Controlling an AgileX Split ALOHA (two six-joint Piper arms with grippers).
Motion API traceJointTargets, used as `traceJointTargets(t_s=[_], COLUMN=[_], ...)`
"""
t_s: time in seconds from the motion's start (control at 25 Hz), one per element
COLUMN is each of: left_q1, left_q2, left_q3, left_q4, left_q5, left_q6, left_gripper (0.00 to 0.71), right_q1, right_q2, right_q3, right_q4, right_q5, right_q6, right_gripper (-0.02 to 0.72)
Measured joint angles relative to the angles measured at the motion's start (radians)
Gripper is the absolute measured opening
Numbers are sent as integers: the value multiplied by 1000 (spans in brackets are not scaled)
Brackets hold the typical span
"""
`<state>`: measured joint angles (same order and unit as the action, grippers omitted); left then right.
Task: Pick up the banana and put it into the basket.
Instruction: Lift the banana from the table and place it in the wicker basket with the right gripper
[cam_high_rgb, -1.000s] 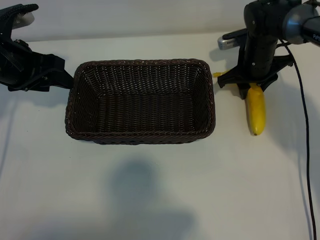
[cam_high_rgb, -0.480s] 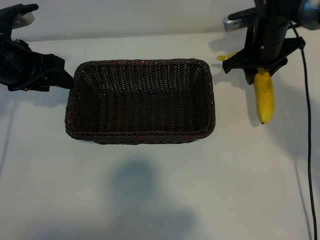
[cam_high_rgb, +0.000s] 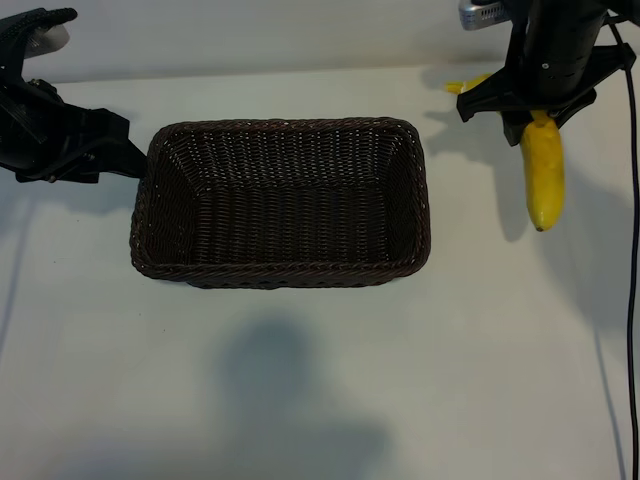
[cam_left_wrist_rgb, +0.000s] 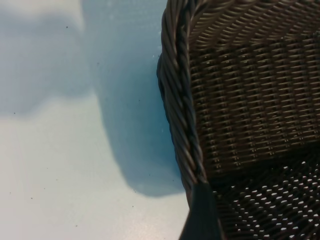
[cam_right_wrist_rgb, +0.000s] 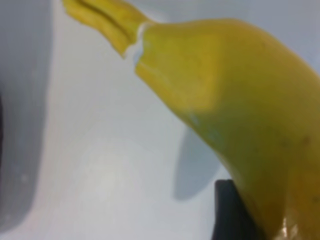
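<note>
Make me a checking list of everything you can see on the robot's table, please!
Surface: plain white table, shadows on it.
Job's things: curved bright yellow banana held off the table, right of the basket; rectangular dark brown woven wicker basket with nothing inside.
Clutter: nothing seen.
Grippers: right gripper shut on the banana's middle; left gripper open, at the basket's left rim, one finger against the rim.
Cables: black cable hanging down the right edge.
Surroundings: pale wall behind the table.
</note>
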<state>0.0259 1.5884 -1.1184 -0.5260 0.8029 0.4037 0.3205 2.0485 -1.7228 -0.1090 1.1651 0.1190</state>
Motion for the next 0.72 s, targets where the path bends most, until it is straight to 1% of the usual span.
traceJointTargets(t_s=[0.48,0.72], left_q1=[0,0], left_q2=[0,0], left_q3=[0,0], left_q4=[0,0], left_q5=[0,0], left_q6=[1,1], left_gripper=[596,596], right_q1=[0,0], right_q2=[-8,-8], right_q3=[0,0], right_q4=[2,25], right_q5=[12,17], right_q6=[-3,-15], right_gripper=[419,419])
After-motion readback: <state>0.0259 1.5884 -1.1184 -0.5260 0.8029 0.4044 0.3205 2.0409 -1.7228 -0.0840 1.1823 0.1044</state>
